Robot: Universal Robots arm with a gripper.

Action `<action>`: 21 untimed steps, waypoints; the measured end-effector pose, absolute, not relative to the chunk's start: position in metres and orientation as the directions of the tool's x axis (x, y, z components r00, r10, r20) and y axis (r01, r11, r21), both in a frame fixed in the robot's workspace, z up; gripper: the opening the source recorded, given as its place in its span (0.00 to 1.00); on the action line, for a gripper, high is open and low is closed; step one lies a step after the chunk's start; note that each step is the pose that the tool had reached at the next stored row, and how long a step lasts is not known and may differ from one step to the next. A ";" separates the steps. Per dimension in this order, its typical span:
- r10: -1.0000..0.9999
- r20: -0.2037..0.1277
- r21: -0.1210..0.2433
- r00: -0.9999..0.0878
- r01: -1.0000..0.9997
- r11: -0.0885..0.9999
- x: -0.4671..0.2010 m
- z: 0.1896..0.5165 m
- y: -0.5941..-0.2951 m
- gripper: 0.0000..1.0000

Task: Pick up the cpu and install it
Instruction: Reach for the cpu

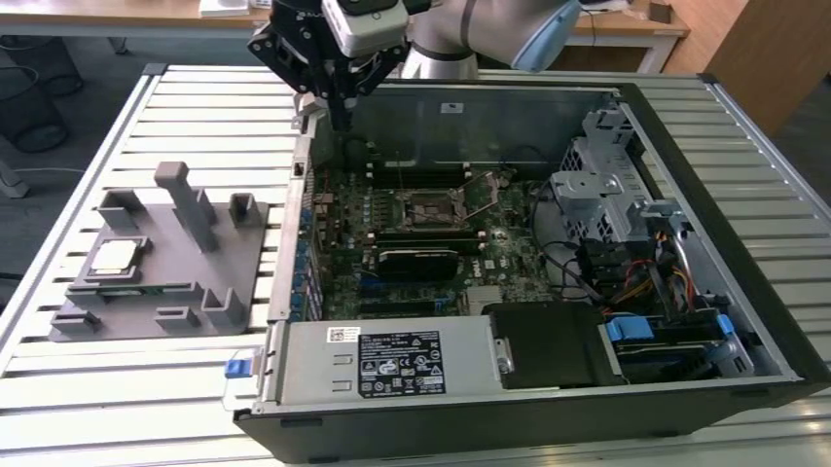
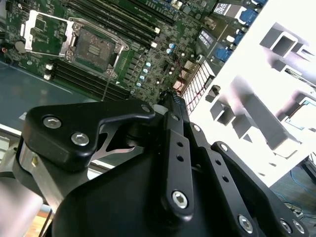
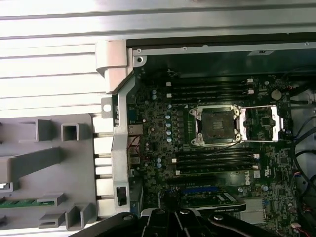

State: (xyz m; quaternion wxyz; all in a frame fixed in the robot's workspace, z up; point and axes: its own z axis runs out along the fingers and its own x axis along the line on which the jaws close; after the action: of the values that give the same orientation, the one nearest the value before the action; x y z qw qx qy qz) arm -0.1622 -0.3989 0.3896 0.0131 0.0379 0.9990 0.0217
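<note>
- The end effector (image 1: 341, 119) hung above the far wall of the open case (image 1: 520, 433), its fingers closed together and holding nothing.
- The cpu (image 1: 115, 256) lay well apart from the end effector, off toward the exterior view's left, flat on the grey fixture (image 1: 182, 277) that sat on the slatted table (image 1: 130, 389); nothing touched it.
- The socket (image 1: 435, 206) lay much nearer the end effector than the cpu did, inside the case and below it, with its frame swung open and the seat bare.
- The cpu looked light and stiff: a thin flat square that should not flex in a grip.
- Its shiny metal top was probably slick, so pinching across the flat faces seemed a poor choice; the two opposite pale edges looked like the place to take hold.
- Those edges were thin and sat low in the fixture, so the fingers would likely get only a shallow purchase and a tilted grip could let it slip.
- The underside was hidden; I judged it the fragile part, best kept off anything hard, with the chip carried level.
- A green memory stick (image 1: 124, 289) lay just beside the cpu on the fixture, close enough to crowd the fingers on that side.
</note>
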 end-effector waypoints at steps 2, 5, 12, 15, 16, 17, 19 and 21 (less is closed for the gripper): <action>0.076 -0.024 0.044 -0.997 0.075 0.996 -0.164 0.389 -0.399 0.11; 0.076 -0.025 0.044 -0.997 0.075 0.996 -0.167 0.389 -0.399 0.11; 0.076 -0.025 0.044 -0.997 0.075 0.996 -0.172 0.389 -0.399 0.11; 0.076 -0.024 0.044 -0.997 0.075 0.996 -0.174 0.388 -0.399 0.11; 0.076 -0.024 0.044 -0.997 0.075 0.996 -0.174 0.388 -0.399 0.11; 0.076 -0.025 0.044 -0.997 0.075 0.996 -0.175 0.388 -0.399 0.11; 0.076 -0.024 0.044 -0.997 0.075 0.996 -0.176 0.388 -0.399 0.11; 0.076 -0.024 0.044 -0.997 0.075 0.996 -0.177 0.388 -0.399 0.11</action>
State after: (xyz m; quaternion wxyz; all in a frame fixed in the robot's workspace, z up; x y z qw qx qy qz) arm -0.1772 -0.3989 0.3880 0.0131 0.0379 0.9990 0.0217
